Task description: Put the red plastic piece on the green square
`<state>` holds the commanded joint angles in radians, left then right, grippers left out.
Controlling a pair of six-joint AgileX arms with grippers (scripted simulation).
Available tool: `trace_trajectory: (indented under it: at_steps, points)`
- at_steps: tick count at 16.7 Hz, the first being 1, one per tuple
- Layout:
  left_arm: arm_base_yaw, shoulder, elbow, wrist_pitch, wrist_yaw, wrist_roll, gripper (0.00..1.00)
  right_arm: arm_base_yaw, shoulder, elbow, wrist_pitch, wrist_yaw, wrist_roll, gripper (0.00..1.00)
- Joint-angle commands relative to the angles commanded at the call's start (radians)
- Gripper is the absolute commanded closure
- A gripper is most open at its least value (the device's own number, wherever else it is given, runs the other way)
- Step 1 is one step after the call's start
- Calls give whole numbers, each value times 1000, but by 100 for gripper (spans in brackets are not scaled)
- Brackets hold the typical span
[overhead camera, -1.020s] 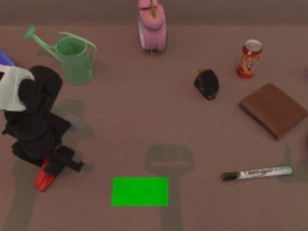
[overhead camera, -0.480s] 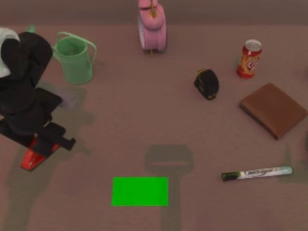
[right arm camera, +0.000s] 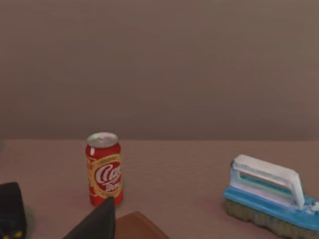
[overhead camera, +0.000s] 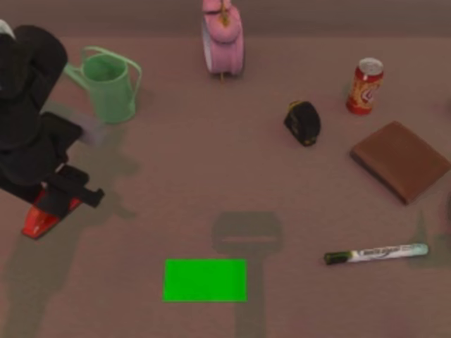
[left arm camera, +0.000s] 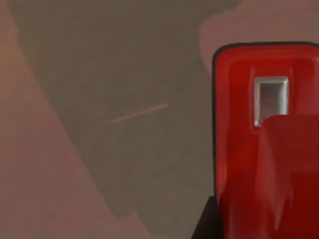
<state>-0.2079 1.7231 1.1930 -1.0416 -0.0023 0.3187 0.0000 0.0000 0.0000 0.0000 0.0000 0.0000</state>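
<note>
While your left pincer (overhead camera: 62,199) stays clamped on the red plastic piece (overhead camera: 41,217) at the table's (overhead camera: 211,176) left edge, the piece's tapered end juts out below it. You'll find the green square (overhead camera: 205,279) well apart from that pincer, toward the right and nearer the front. Your right arm is out of the top view; I cannot tell its pincer's state.

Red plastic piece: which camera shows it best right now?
The left wrist view: the red plastic piece fills much of the frame. The top view shows only its tip under the left gripper. The right wrist view misses it.
</note>
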Motion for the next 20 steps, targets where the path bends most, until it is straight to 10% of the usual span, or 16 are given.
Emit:
trace_trajectory:
  at_steps: [13,20]
  points:
    - [-369,-122,-75,136,148,596,100,0,0,0,0,0,0,0]
    - [-405,-140,-83,154,162,653,100,0,0,0,0,0,0,0]
